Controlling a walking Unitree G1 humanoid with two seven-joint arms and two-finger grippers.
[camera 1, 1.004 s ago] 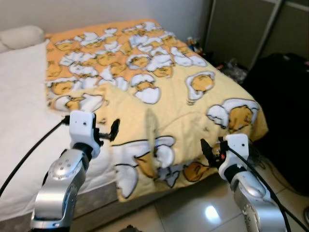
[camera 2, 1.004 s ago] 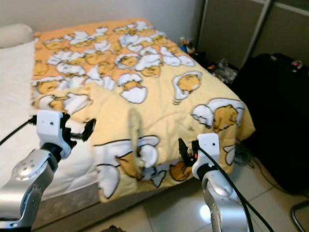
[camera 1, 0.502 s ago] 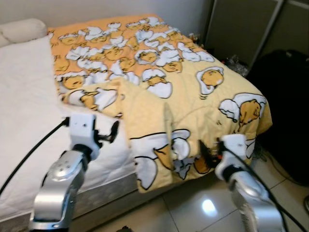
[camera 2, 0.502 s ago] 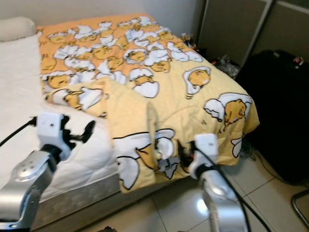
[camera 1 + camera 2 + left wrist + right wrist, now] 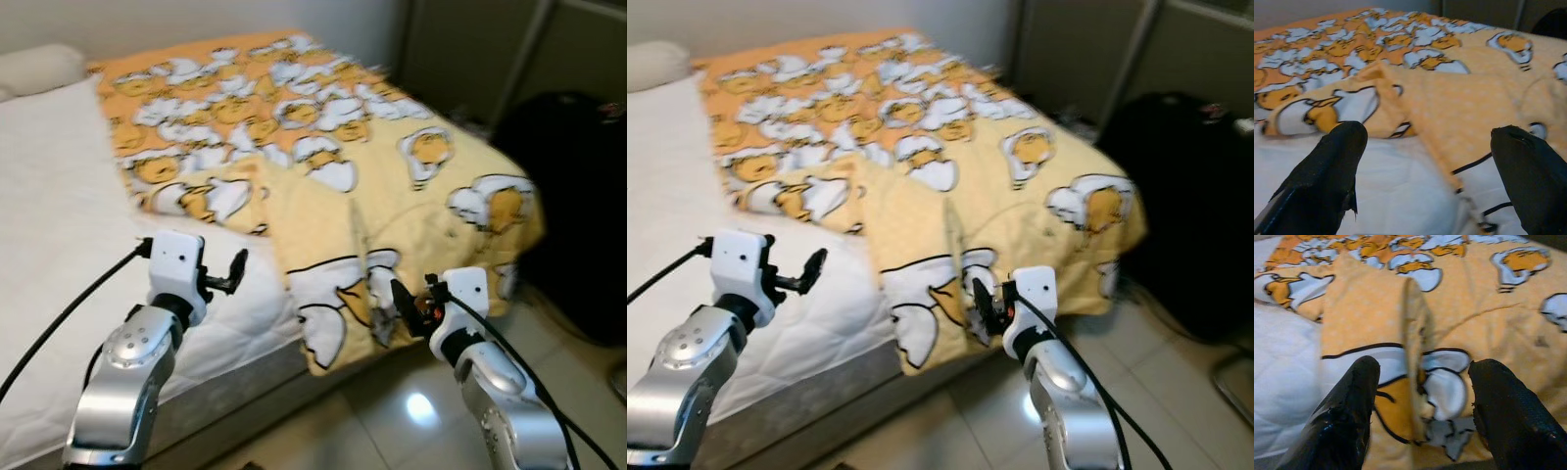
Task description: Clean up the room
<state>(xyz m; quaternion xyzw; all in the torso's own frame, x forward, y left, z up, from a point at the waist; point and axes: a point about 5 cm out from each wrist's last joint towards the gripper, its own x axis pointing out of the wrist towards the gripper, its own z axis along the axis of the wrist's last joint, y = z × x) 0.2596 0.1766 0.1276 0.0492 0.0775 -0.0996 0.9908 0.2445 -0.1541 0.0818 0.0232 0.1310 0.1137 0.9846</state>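
A yellow blanket (image 5: 392, 196) printed with cartoon egg figures covers the right part of the bed, folded back with a raised crease (image 5: 359, 235) near its lower edge. The white mattress cover (image 5: 59, 196) lies bare on the left. My left gripper (image 5: 235, 272) hovers open over the white sheet, close to the blanket's folded edge (image 5: 1415, 122). My right gripper (image 5: 400, 302) stands open at the blanket's hanging lower edge, facing the crease (image 5: 1415, 333), with nothing between its fingers.
A pillow (image 5: 39, 67) lies at the head of the bed. A black suitcase (image 5: 578, 196) stands right of the bed, with dark closet doors (image 5: 470, 49) behind. Glossy tiled floor (image 5: 392, 411) runs along the bed's foot.
The camera has shifted, so the bed sits at a slightly different angle in view. Both grippers stay open at about the same height; the right one is now closer to the blanket's lower edge.
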